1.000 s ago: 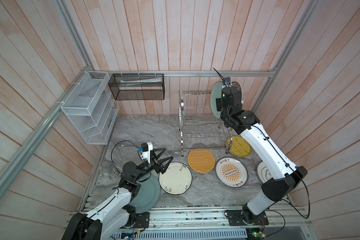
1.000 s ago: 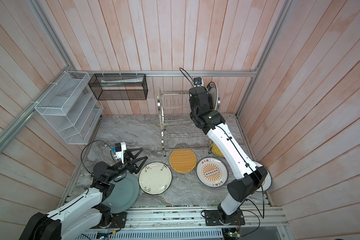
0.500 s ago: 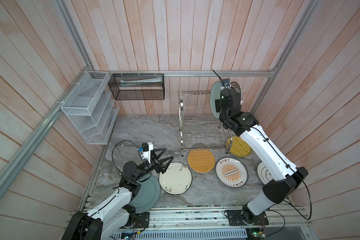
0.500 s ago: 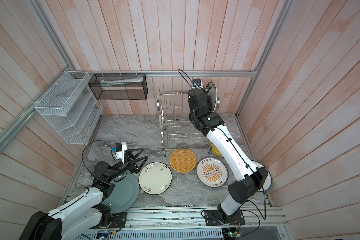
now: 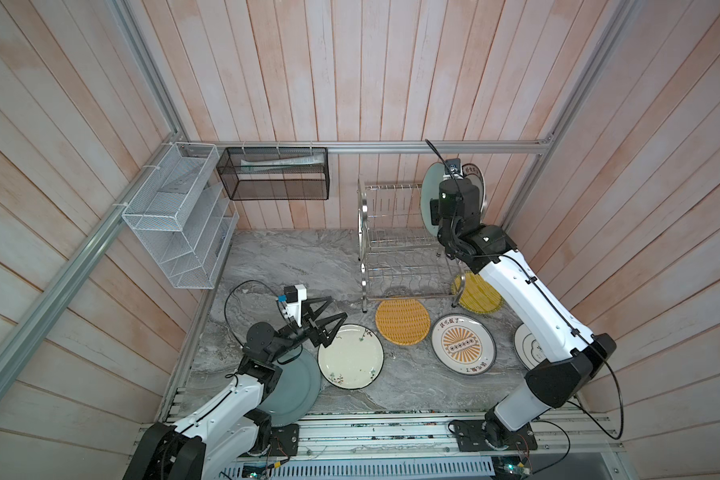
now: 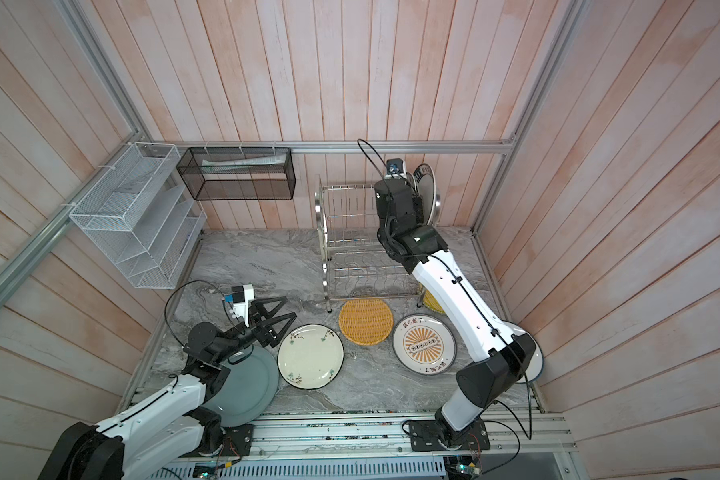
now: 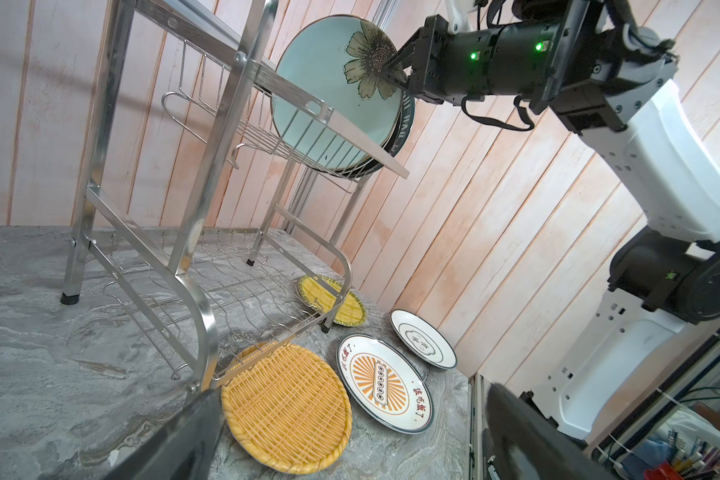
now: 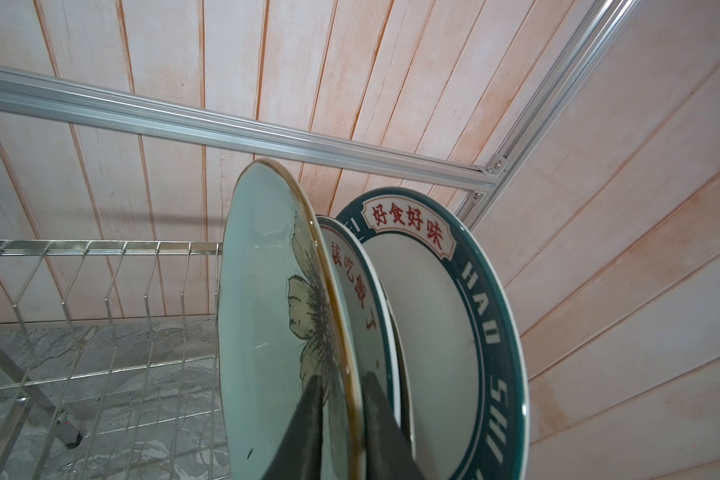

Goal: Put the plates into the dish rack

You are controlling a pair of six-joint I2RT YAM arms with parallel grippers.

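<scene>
Right fingers [image 8: 300, 436] shifted slightly at teal plate [image 8: 258, 311], marble tabletop [image 5: 292, 257], plank walls [image 5: 350, 62]

Both top views look steeply down from high in front of the dish rack [image 5: 362, 232] [image 6: 323, 232], far off, sharing nearly the whole scene. The left wrist camera looks up at the dish rack [image 7: 221, 137] from low near its foot; the right wrist camera sits close against the dish rack [image 8: 100, 246] at its upper tier, which both wrist views share
</scene>
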